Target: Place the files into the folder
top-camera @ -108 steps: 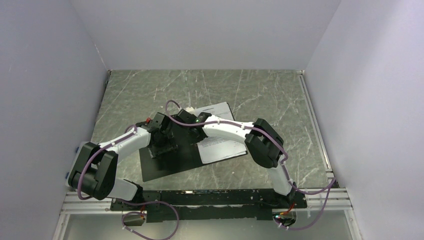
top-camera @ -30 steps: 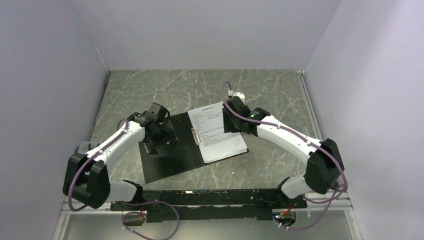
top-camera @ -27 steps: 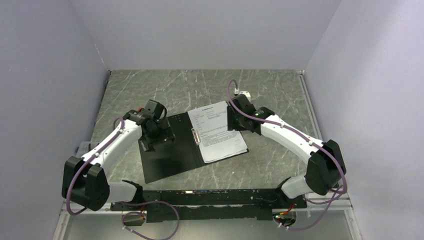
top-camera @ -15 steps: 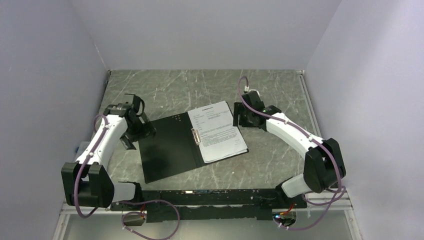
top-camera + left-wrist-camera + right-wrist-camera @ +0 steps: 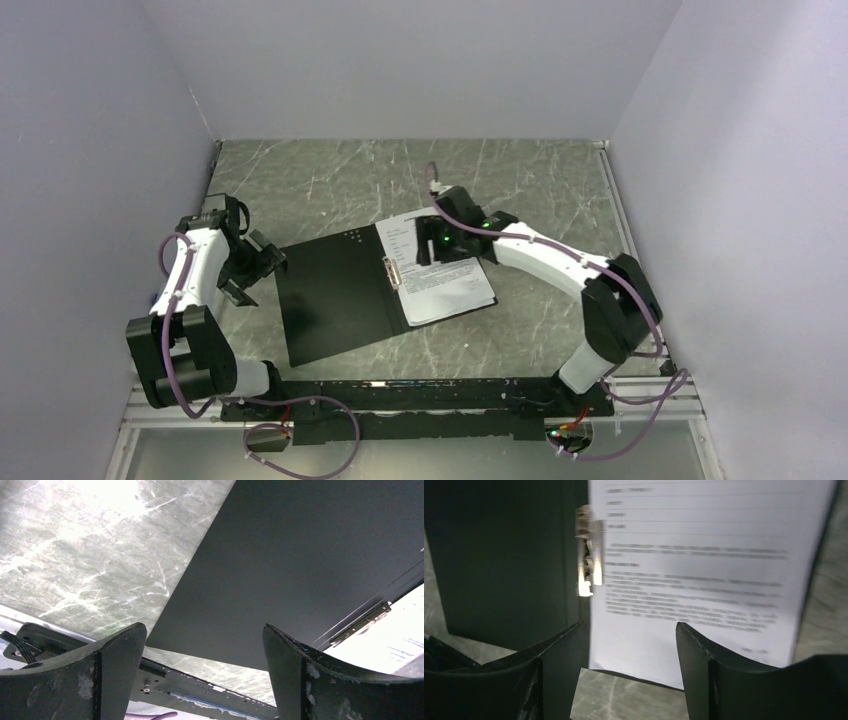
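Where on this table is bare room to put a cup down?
The far strip of table between the back wall and the open folder is bare. The middle is crowded: folder, papers, right gripper above them, left gripper beside the folder's left edge.

black print on the files [image 5: 704, 565], too blurred to read

A grey-green marbled tabletop [image 5: 520, 180] sits boxed in by plain pale lavender walls [image 5: 400, 60] on three sides.

Grey marbled worktop [image 5: 520, 180] sitting inside plain pale walls [image 5: 400, 60]; aluminium rail [image 5: 190, 685] running along near edge, side strip [image 5: 628, 250] running down right.
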`<state>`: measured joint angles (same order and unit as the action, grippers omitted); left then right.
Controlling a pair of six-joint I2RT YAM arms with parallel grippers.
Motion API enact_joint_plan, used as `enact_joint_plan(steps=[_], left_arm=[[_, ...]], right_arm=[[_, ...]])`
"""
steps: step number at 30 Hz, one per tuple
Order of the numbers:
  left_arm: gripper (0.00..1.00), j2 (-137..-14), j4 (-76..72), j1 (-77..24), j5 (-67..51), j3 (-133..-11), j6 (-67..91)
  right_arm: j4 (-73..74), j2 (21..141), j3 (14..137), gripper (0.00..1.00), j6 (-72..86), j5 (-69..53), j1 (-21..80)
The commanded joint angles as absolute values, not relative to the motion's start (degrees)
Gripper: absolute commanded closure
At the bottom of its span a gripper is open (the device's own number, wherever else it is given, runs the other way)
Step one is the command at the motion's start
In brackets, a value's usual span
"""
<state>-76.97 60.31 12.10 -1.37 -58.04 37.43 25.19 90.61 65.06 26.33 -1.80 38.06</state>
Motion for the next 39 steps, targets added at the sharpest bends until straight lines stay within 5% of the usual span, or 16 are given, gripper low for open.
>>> enact_joint_plan(steps=[1,16,30,39], left_arm=[[0.07,-76.93,59.05,12.50,-3.04,-58.88,36.02],[0.07,-71.95,57.87,13.13,-1.52,-59.89,30.53],[0.08,-70.14,55.60,12.47,-6.73,-58.11,29.88],[0.08,-69.71,55.17,11.41,-6.94,-57.83,29.79]], right_arm=[[24.26,95.38,71.58,0.31,26.36,-0.43,43.18],[34.86,116.28,94.17,0.48,27.03,8.58,52.46],[40.30,125.28,101.85,0.64,29.68,14.32,54.20],[41.98,126.84,103.50,0.60,30.96,17.53,54.67]])
